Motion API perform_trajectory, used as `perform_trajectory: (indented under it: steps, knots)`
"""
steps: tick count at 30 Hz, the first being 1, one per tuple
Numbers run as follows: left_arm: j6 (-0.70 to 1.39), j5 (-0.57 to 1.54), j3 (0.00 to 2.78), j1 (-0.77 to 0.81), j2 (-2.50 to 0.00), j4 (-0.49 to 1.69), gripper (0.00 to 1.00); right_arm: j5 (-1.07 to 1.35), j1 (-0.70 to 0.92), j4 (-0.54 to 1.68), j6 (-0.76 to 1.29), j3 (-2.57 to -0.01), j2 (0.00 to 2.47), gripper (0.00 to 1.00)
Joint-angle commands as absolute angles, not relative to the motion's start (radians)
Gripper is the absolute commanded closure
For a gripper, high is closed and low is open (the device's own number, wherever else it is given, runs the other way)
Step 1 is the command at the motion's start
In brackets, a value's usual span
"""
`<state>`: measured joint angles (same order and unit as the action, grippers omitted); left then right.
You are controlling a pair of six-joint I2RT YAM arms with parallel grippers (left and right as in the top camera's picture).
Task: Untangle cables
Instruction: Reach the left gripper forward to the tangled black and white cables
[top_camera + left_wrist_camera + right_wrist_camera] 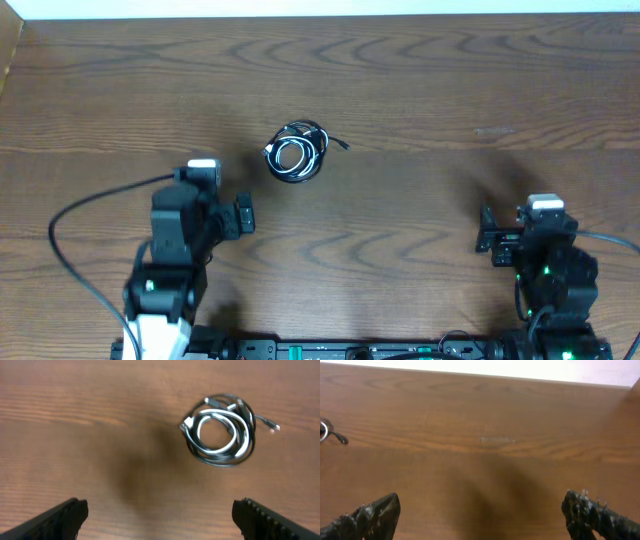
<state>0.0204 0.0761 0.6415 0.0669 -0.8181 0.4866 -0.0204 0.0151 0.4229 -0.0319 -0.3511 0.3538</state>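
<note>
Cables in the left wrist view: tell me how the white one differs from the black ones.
The white cable loops inside; the black cables ring it outside. A black tail strays right of the coil; the white cable sits wholly within it. Both lie in one coil on the table.

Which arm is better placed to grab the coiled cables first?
Left, probably. The cable bundle lies close to the left gripper and shows whole in its wrist view; the right gripper is farther off, its camera catching only the bundle's edge.
</note>
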Motion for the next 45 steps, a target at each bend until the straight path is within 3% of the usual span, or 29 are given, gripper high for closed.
perform_trajectory:
  steps: [1, 10, 17, 27, 45]
  knots:
    - [0.028, 0.143, 0.776, 0.062, -0.924, 0.586, 0.02, -0.03, 0.007, 0.463, 0.019, -0.447, 0.447, 0.01]
    - [0.047, 0.224, 1.006, 0.062, -1.064, 0.905, 0.02, -0.019, 0.007, 0.741, 0.022, -0.716, 0.745, 0.01]
    - [0.047, 0.228, 1.006, 0.062, -1.063, 0.875, 0.02, 0.066, 0.007, 0.8, 0.022, -0.828, 0.862, 0.01]
    - [0.092, 0.229, 1.007, 0.07, -1.09, 0.622, 0.02, 0.132, 0.007, 0.771, 0.022, -0.828, 0.86, 0.01]
    - [0.088, 0.092, 1.187, 0.311, -1.58, 0.55, 0.04, 0.135, 0.007, 0.771, 0.022, -0.828, 0.86, 0.01]
